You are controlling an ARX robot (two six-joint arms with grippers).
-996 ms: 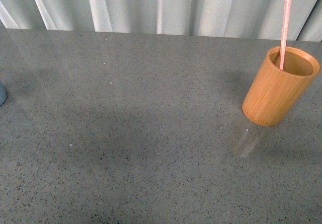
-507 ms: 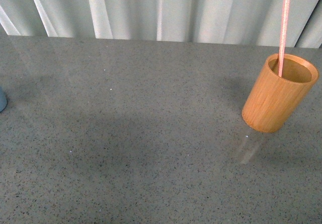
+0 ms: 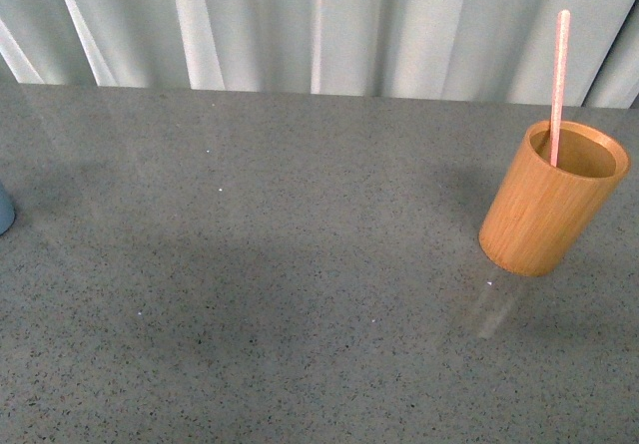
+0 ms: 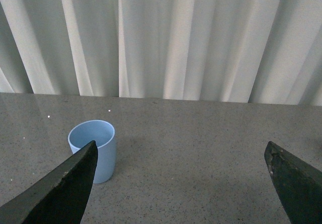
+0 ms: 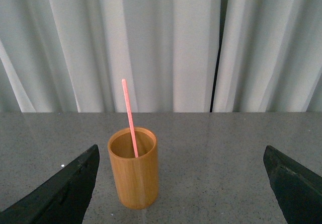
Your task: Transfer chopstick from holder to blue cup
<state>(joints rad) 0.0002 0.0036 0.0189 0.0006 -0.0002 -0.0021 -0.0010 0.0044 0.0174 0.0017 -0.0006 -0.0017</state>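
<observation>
The bamboo holder (image 3: pixel 551 200) stands at the table's right, and a single pink chopstick (image 3: pixel 558 75) rises out of it. The right wrist view shows the holder (image 5: pixel 133 168) and chopstick (image 5: pixel 129 116) ahead of my right gripper (image 5: pixel 181 156), which is open and empty, the holder near one finger. Only a sliver of the blue cup (image 3: pixel 4 210) shows at the front view's left edge. In the left wrist view the blue cup (image 4: pixel 93 151) stands upright and empty, partly behind one finger of my open left gripper (image 4: pixel 181 151). Neither arm shows in the front view.
A grey speckled table (image 3: pixel 300 294) runs back to pale pleated curtains (image 3: pixel 319 25). The table's far edge meets the curtains just behind the holder.
In the front view the holder, chopstick and table edge have slid down the picture a little, so the camera's view has shifted. The objects themselves stand as before.
</observation>
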